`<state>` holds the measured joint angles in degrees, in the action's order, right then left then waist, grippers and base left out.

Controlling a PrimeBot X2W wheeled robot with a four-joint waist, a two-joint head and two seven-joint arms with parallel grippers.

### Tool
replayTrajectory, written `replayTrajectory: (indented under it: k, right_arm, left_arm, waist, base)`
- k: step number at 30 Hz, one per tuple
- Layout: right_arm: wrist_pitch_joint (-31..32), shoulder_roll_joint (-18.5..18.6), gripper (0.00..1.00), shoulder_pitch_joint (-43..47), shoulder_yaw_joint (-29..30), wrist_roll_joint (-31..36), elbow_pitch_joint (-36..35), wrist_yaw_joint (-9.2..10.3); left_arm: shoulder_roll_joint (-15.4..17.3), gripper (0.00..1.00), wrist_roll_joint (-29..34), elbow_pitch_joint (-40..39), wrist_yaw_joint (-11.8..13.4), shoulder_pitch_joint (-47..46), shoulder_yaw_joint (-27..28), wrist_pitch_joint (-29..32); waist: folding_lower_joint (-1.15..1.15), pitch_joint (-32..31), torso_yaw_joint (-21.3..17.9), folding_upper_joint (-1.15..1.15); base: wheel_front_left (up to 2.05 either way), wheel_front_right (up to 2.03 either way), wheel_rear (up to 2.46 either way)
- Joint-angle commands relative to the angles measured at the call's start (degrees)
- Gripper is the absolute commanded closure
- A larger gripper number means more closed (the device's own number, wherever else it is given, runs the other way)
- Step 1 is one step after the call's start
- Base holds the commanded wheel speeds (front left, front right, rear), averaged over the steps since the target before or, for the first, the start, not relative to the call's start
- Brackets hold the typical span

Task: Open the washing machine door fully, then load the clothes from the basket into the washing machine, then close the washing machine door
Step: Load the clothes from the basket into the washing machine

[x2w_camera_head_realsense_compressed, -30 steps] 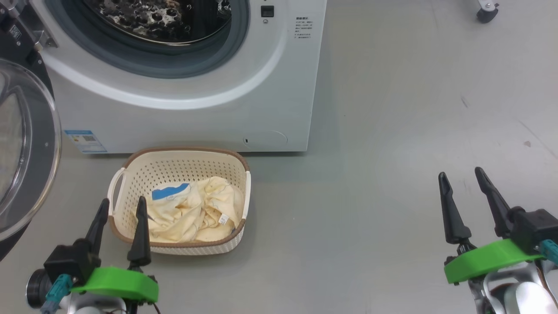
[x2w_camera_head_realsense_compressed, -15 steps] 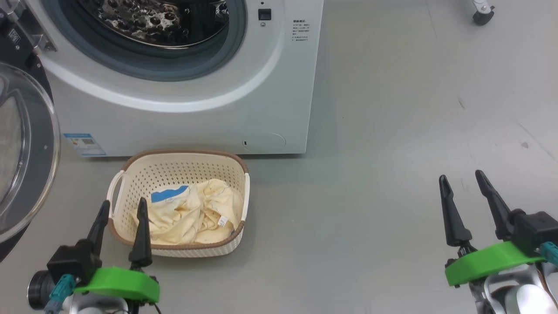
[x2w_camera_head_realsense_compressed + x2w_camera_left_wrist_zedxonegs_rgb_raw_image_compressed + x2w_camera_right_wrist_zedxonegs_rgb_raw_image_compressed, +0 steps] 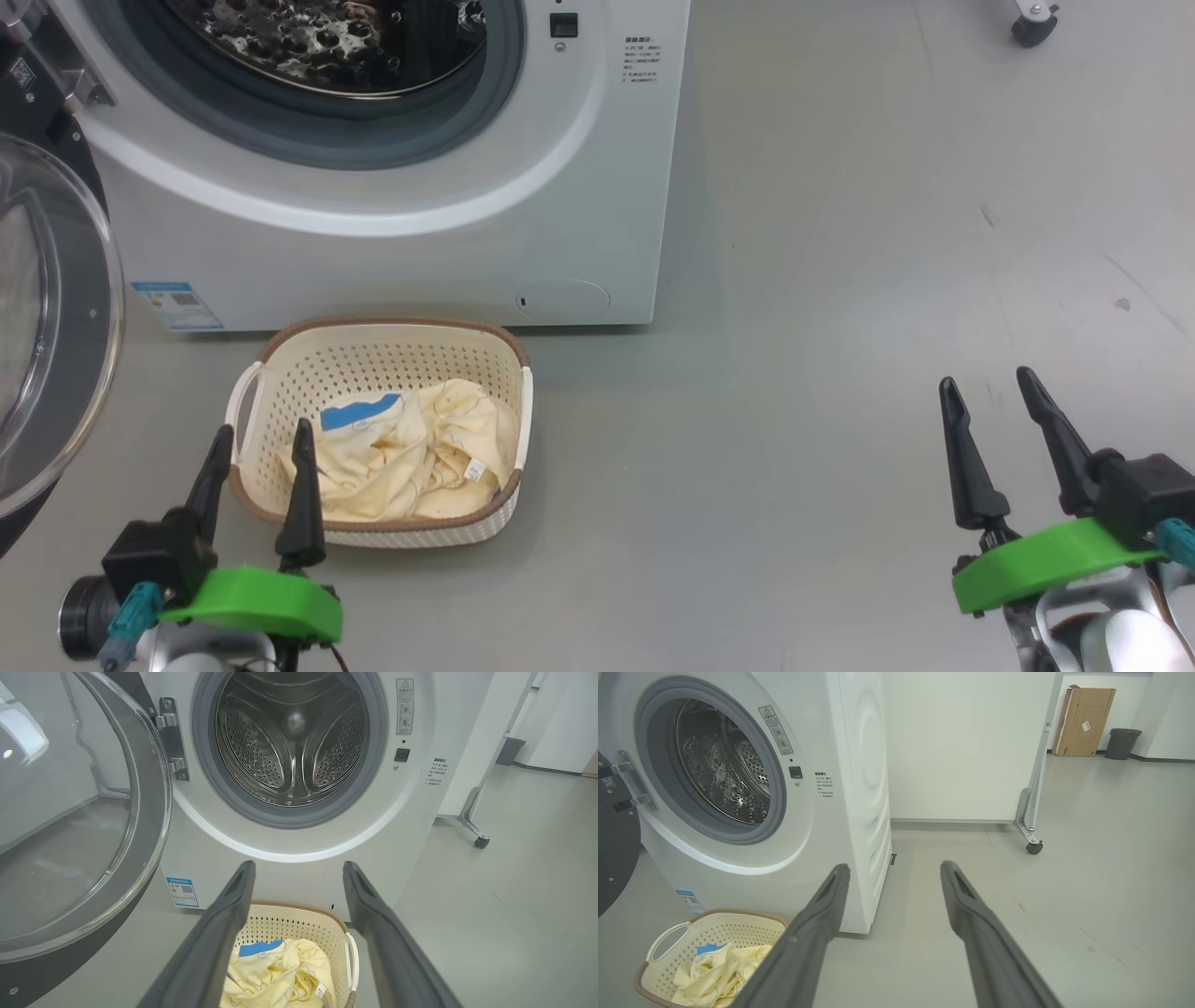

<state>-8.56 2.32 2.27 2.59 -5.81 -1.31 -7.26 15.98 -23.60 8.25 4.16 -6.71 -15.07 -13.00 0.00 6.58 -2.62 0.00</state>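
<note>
The white washing machine (image 3: 392, 252) (image 3: 299, 868) (image 3: 822, 826) stands with its porthole uncovered and the steel drum (image 3: 292, 737) bare inside. Its washing machine door (image 3: 47, 327) (image 3: 74, 826) hangs swung out on the left. On the floor in front sits the cream basket (image 3: 373, 350) (image 3: 289, 919) (image 3: 677, 933) holding the pale yellow clothes (image 3: 411, 457) (image 3: 275, 970) (image 3: 714, 975). My left gripper (image 3: 263, 441) (image 3: 299, 868) is open, empty, at the basket's near left corner. Far off to the right over bare floor, my right gripper (image 3: 988, 385) (image 3: 894, 868) is open and empty.
Grey floor (image 3: 840, 280) stretches to the right of the machine. A white partition on castors (image 3: 1034, 847) (image 3: 481, 841) stands behind the machine. A cardboard box (image 3: 1083, 721) and a dark bin (image 3: 1120, 743) lean at the far wall.
The head view has shifted slightly, so the machine and basket sit a little differently in it. Both grippers stay open and nearly in place.
</note>
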Motion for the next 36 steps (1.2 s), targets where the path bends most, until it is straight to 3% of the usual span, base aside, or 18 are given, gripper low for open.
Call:
replayTrajectory:
  k: [1,19,36]
  right_arm:
    - [-0.7,0.6,0.0,-1.2,-1.0,-0.4,-1.6,-0.23]
    - [-1.1,0.6,0.0,-1.8,-1.0,-0.3,-1.2,-0.23]
    - [-1.1,0.6,0.0,-1.7,-1.0,-0.4,-0.7,-0.23]
  left_arm:
    - [1.3,0.0,0.6,-1.4,0.4,-2.8,2.0,-0.1]
    - [1.6,0.0,0.3,-1.1,-0.1,-3.6,1.2,-0.7]
    - [1.7,0.0,0.1,-0.4,0.4,-3.5,0.5,-0.8]
  waist:
    - [0.0,0.0,0.0,0.0]
    - [0.0,0.4,0.3,0.0]
    - [0.0,0.0,0.7,0.0]
  base:
    - [1.05,-1.05,0.0]
    - [1.57,-1.56,0.0]
    - [0.16,-0.16,0.0]
